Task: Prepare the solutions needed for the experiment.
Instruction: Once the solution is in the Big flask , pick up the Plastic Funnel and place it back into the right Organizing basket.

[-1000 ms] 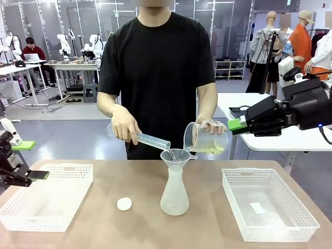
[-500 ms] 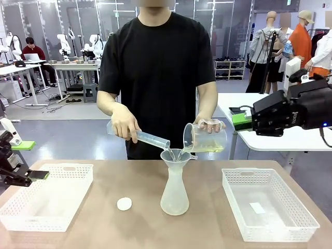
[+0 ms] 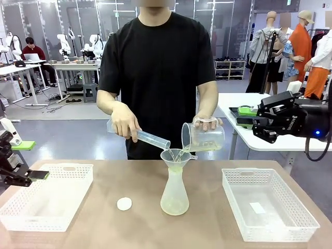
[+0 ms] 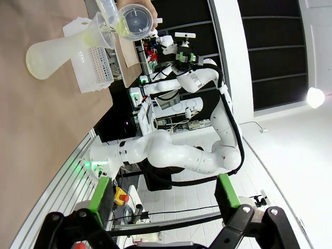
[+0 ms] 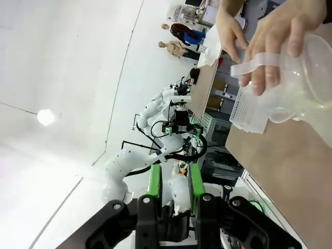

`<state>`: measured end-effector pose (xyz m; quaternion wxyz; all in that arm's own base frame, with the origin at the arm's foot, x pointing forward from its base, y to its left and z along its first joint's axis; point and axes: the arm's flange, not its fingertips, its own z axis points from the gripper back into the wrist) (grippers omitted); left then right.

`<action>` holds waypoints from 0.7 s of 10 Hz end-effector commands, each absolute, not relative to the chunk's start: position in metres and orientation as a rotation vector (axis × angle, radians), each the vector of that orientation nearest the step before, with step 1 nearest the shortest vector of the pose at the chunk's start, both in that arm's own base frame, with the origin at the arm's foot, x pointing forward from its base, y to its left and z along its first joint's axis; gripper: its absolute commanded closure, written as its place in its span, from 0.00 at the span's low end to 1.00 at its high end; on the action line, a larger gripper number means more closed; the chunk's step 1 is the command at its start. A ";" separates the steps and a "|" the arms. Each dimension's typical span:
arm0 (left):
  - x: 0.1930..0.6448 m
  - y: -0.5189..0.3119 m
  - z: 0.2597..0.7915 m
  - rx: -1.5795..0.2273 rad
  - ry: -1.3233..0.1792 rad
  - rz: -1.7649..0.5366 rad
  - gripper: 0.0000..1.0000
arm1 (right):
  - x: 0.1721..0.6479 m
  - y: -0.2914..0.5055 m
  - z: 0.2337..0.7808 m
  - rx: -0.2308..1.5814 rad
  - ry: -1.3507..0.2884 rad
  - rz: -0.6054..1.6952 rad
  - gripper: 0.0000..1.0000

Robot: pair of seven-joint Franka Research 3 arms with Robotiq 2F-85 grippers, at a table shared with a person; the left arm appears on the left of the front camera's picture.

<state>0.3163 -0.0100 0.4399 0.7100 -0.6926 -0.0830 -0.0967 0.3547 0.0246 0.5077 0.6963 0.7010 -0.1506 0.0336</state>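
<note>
Across the table a person tilts a frosted beaker (image 3: pixel 203 138) holding the pale yellow solution (image 3: pixel 205 148) over a funnel (image 3: pixel 175 155) that sits in a plastic flask (image 3: pixel 174 194). Their other hand tips a measuring cylinder (image 3: pixel 148 138) into the same funnel. Yellowish liquid lies in the flask's bottom (image 3: pixel 174 209). My right gripper (image 3: pixel 246 116) hangs in the air to the right of the beaker, apart from it, its fingers a narrow gap apart and empty; its wrist view shows the beaker (image 5: pixel 306 88) and the hand (image 5: pixel 264 46) close by. My left gripper (image 3: pixel 28 161) waits wide open at the left edge.
A white basket (image 3: pixel 78 167) stands on the left of the table and another (image 3: pixel 259 171) on the right with a small white slip inside. A round white cap (image 3: pixel 124 204) lies left of the flask. The left wrist view shows the flask (image 4: pixel 52 54) far off.
My right gripper drew back to the right, away from the beaker. The person tipped the beaker further, and yellow liquid now runs into the funnel and tints the flask's bottom.
</note>
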 end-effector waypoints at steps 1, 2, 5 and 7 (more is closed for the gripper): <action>0.315 -0.010 0.442 -1.542 -0.188 -0.220 0.00 | 0.363 0.027 0.507 1.546 -0.334 0.077 0.71; 0.315 -0.010 0.442 -1.542 -0.188 -0.220 0.00 | 0.368 0.025 0.502 1.536 -0.325 0.068 0.71; 0.315 -0.010 0.442 -1.542 -0.188 -0.220 0.00 | 0.374 0.026 0.495 1.526 -0.274 0.062 0.71; 0.315 -0.010 0.442 -1.542 -0.188 -0.220 0.00 | 0.377 0.027 0.493 1.535 -0.231 0.068 0.51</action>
